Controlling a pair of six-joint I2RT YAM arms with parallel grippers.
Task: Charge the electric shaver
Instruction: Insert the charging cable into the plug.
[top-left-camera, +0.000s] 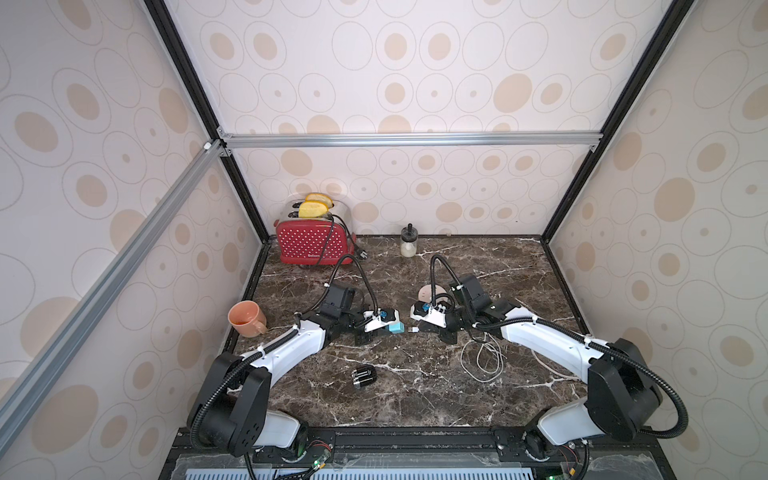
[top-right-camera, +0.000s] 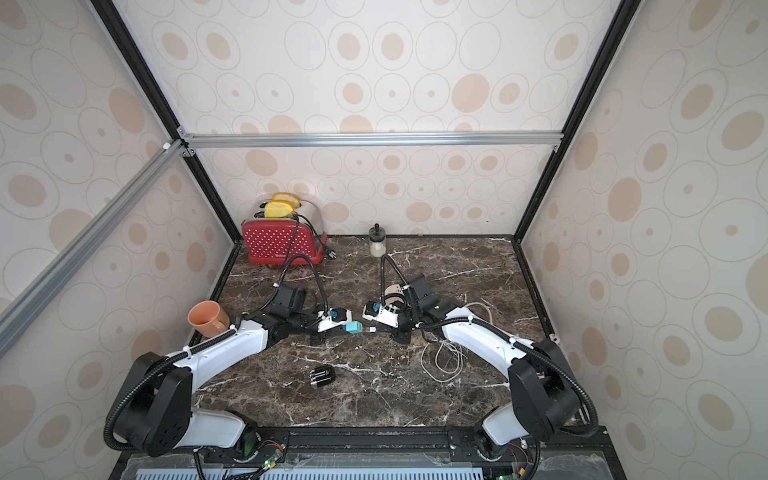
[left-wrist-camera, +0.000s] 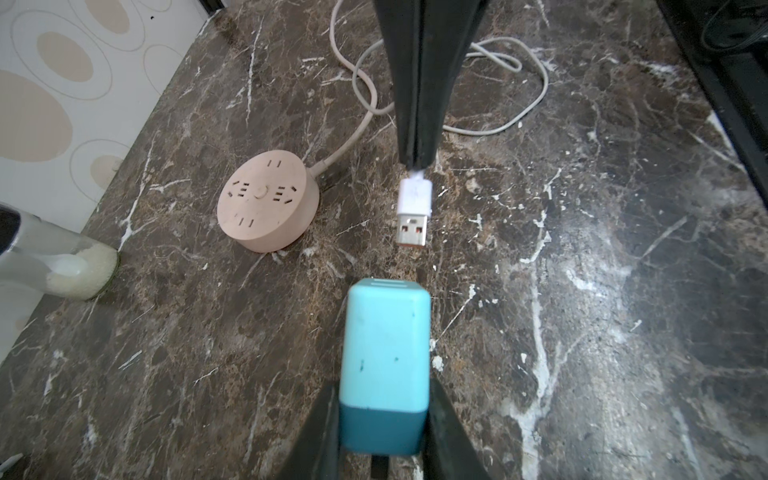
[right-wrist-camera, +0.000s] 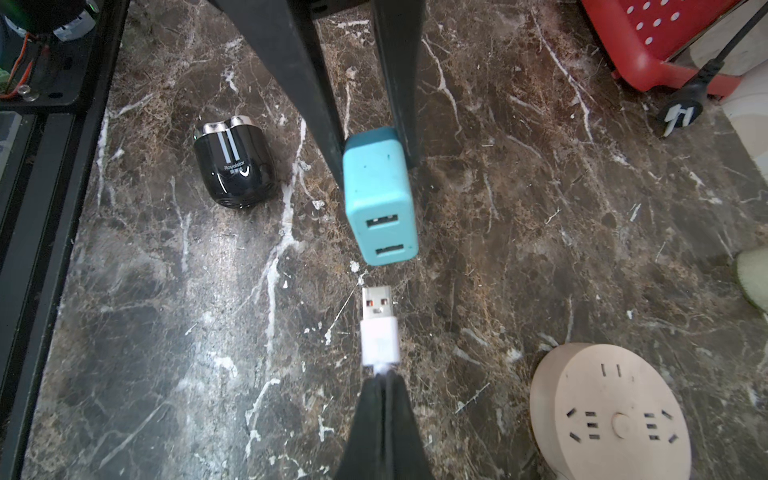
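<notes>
The electric shaver (top-left-camera: 363, 377) (top-right-camera: 323, 377) (right-wrist-camera: 235, 166), black with silvery stripes, lies on its side on the marble top, near the front and apart from both grippers. My left gripper (left-wrist-camera: 382, 399) (top-left-camera: 384, 328) is shut on a teal plug adapter (left-wrist-camera: 384, 353) (right-wrist-camera: 380, 195), whose two USB ports face the right arm. My right gripper (right-wrist-camera: 384, 380) (top-left-camera: 422, 328) is shut on the white cable just behind its USB plug (right-wrist-camera: 378, 324) (left-wrist-camera: 413, 212). A small gap separates the plug from the adapter. The cable (top-left-camera: 484, 359) trails in loops on the table.
A round pink socket disc (top-left-camera: 428, 293) (left-wrist-camera: 266, 203) sits just behind the right gripper. A red toaster (top-left-camera: 311, 245) with toast stands at the back left, its black plug (top-left-camera: 362, 254) loose beside it. A small jar (top-left-camera: 408, 243) is at the back and an orange mug (top-left-camera: 245, 318) at the left edge.
</notes>
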